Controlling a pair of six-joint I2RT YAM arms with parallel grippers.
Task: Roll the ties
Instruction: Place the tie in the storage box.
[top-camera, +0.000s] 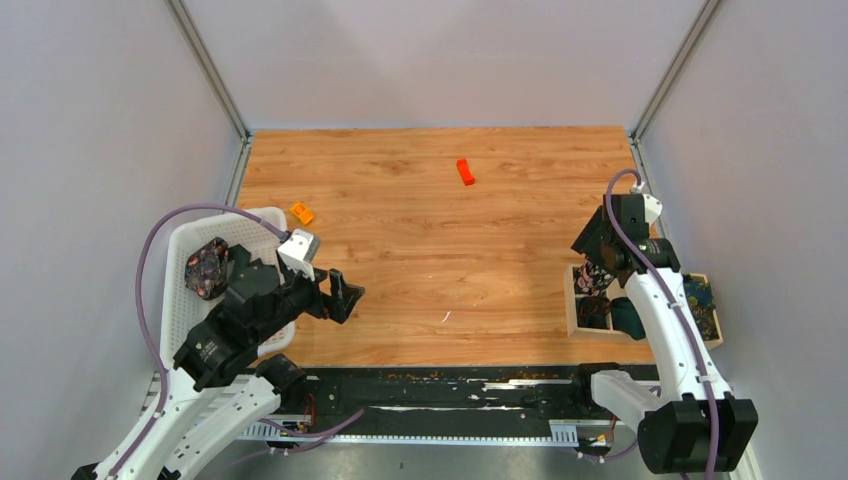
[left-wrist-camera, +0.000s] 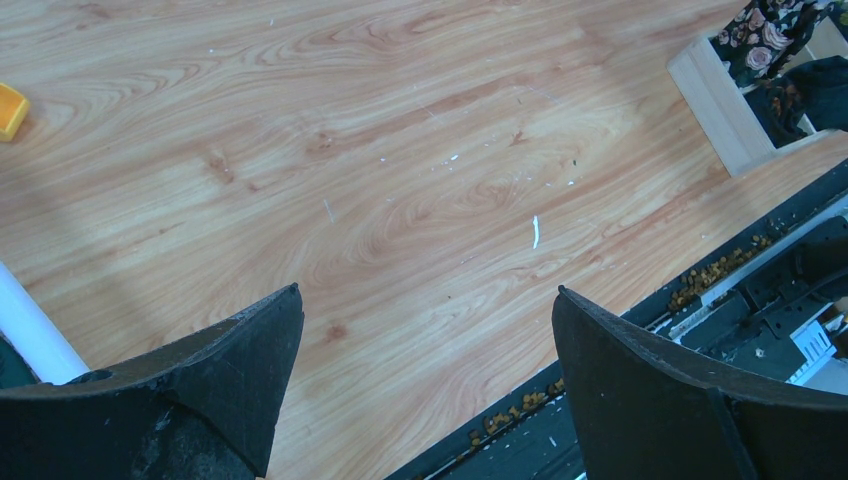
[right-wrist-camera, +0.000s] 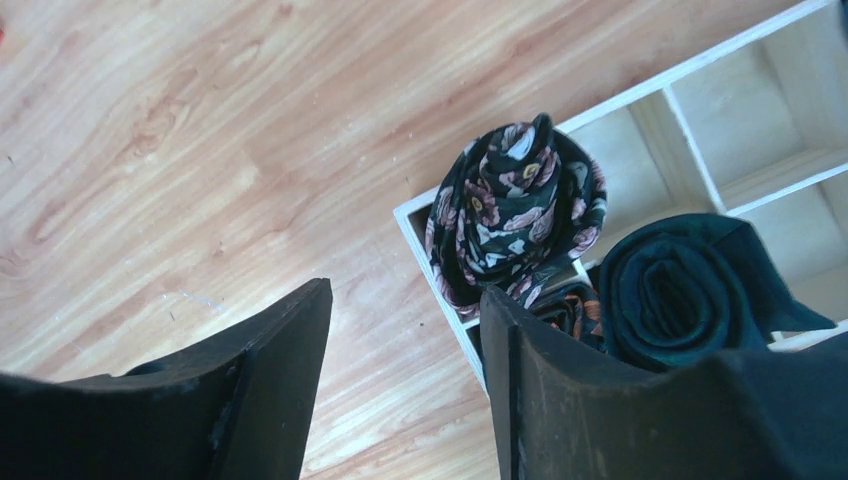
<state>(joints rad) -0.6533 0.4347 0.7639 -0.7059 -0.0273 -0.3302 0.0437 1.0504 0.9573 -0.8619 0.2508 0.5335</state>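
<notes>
Two rolled ties show clearly in the wooden box (right-wrist-camera: 690, 68): the black floral tie (right-wrist-camera: 515, 215) bulges from a corner compartment, with the dark teal tie (right-wrist-camera: 670, 295) just beside it. Right gripper (right-wrist-camera: 405, 300) hovers over that box corner, jaws parted, holding nothing. Left gripper (left-wrist-camera: 428, 295), well apart from the box, gapes wide and empty.

Floral tie (top-camera: 206, 268) in white basket (top-camera: 178, 302)
</notes>
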